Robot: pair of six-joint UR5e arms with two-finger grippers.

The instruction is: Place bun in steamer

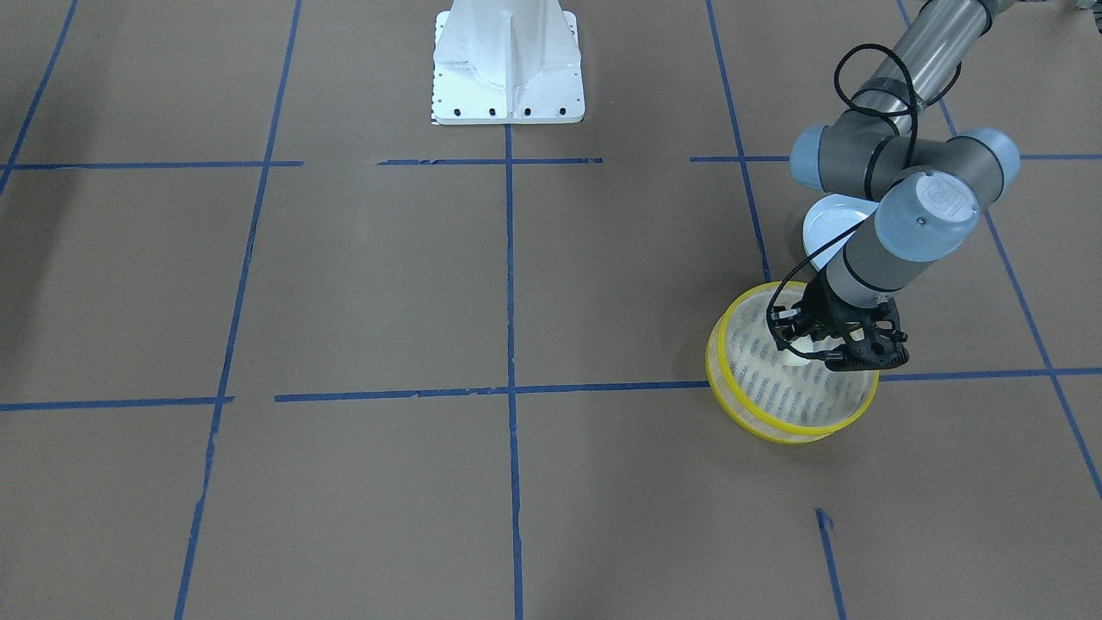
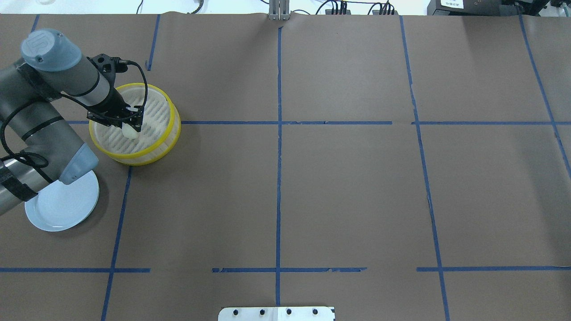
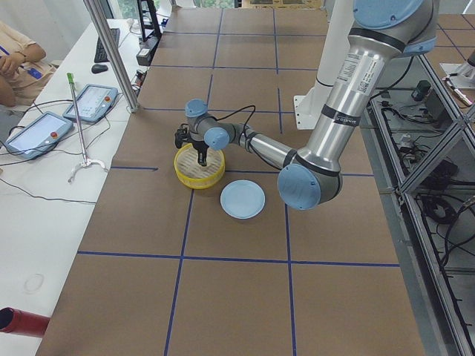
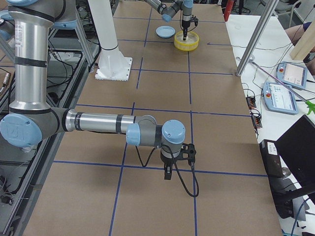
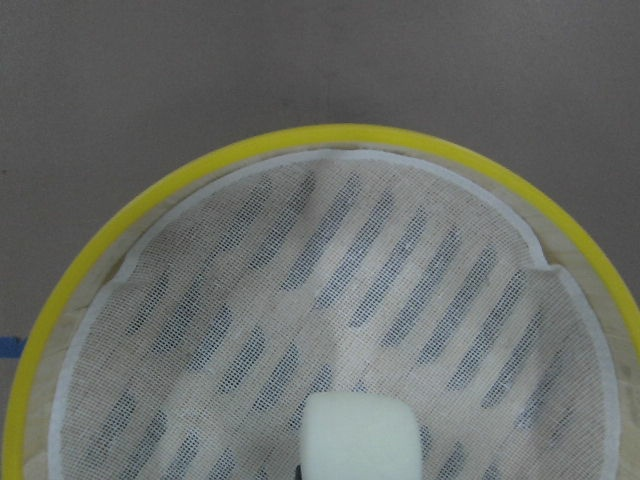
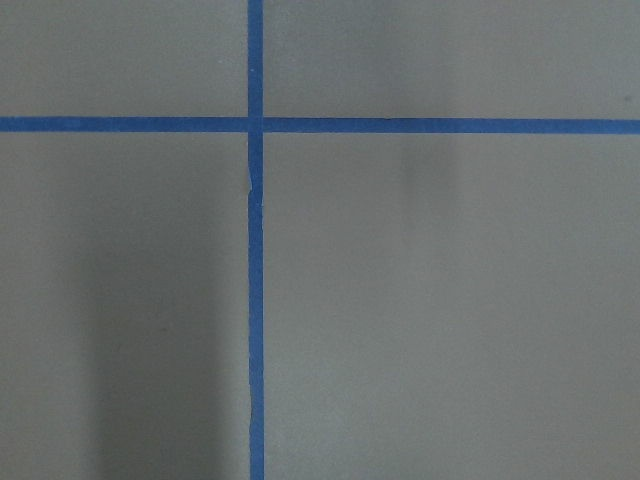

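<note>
Two arms share the tabletop (image 2: pixel 312 187), and only the left one is at work. Reading the overhead view from left to right, a pale blue plate (image 2: pixel 62 203) lies partly under the arm's elbow. Just beyond it, the left gripper (image 2: pixel 132 121) reaches down inside the steamer (image 2: pixel 175 117) with its jaws opening around the bun (image 2: pixel 130 132). The bun sits within the yellow rim, near the middle of the white mesh liner (image 5: pixel 400 260). Whether it touches the liner cannot be told.

The step in hand is judged to be the release. It goes best if the bun is lowered until the liner carries it, well clear of the wall. The jaws should then open only a little. The gripper should withdraw straight along its own line, so that the fingers neither drag the bun nor snag the mesh or rim.

The bun's long axis appears to follow the gripper's line, near upright, with one end towards the steamer floor. The left wrist view shows a broad rounded face and leaves this uncertain.

Farther right, well apart from the steamer, the right gripper (image 4: pixel 168 173) hangs over blue tape lines (image 6: pixel 255 300). Whether it is open or closed cannot be told.
</note>
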